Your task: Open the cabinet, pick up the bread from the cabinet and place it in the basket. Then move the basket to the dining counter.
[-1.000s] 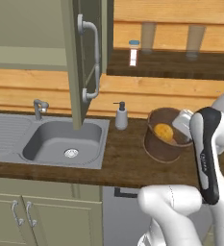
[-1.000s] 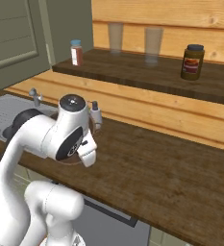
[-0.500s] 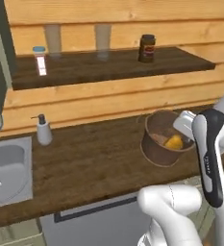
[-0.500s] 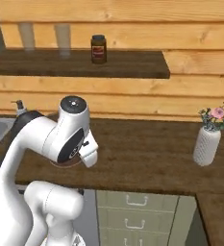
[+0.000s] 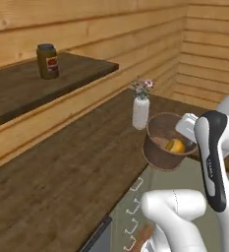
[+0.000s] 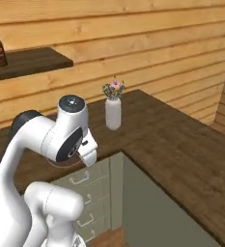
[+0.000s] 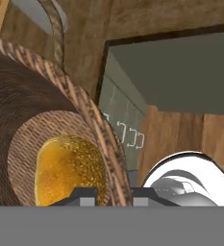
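Transport step: your jaws clamp basket (image 5: 165, 143) rim, bread (image 7: 70, 168) inside. Next, lower basket onto dining surface (image 6: 181, 140), 2 o'clock.

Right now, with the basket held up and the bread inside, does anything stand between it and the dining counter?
The basket, bread inside, hangs in the pincer by its rim, off the counter edge. The white vase stands just beyond it on the dining counter. The wood past the vase looks bare, so set down clear of the vase.
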